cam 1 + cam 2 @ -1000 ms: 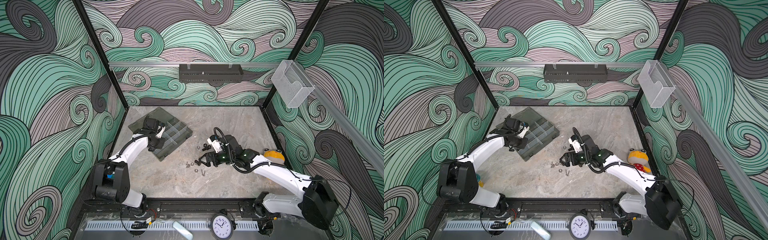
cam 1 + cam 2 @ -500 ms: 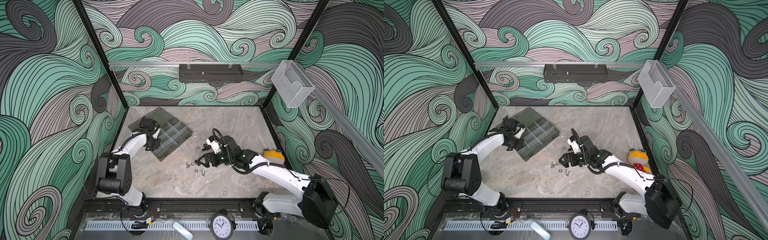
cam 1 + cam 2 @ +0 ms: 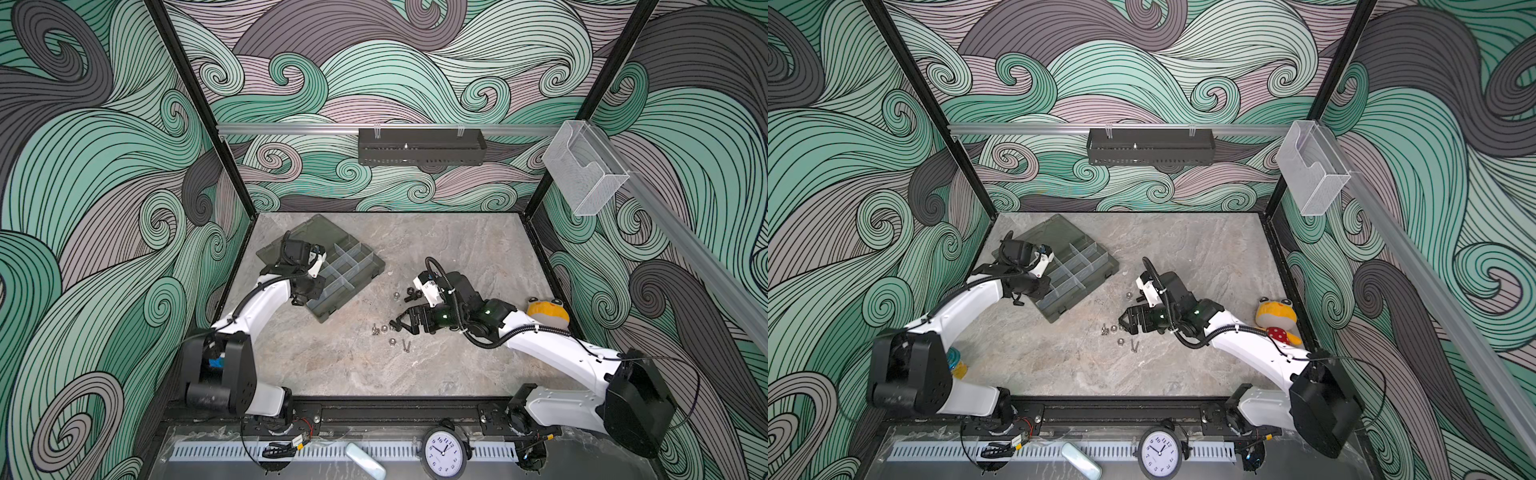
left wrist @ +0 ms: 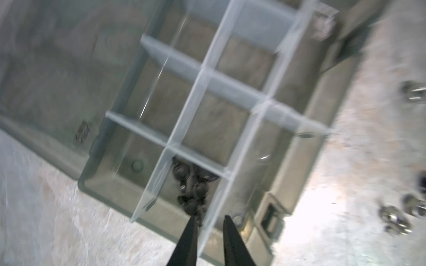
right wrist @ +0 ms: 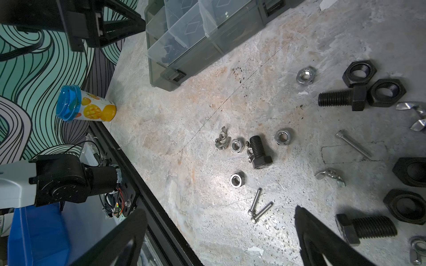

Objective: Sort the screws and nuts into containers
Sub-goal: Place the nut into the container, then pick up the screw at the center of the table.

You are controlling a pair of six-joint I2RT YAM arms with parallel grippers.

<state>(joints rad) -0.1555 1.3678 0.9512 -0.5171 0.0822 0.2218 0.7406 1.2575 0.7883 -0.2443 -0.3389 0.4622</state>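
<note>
**Colleague:** What is your right claw (image 5: 220,209) doing?

**Me:** I have it spread wide and empty above the loose pile on the marbled grey counter (image 5: 184,129), well apart from the smoky translucent plastic organiser box (image 5: 207,57). I'd say it's set for a pick. The stubby black bolt (image 5: 259,150) lies flat with its threads toward the box and its head away. Two thin silver screws (image 5: 258,207) lie flat too, tips boxward. Small silver hex nuts (image 5: 237,146) sit near the bolt.

**Colleague:** And the left claw (image 4: 210,220)?

**Me:** Slightly parted, gripping nothing, over an end compartment of the box where blurred black fasteners (image 4: 191,191) lie. I judge that a drop-off.

Screws (image 5: 260,152) and nuts (image 5: 237,179) lie scattered near the open organiser (image 5: 207,55); black pieces (image 4: 191,191) inside.
</note>
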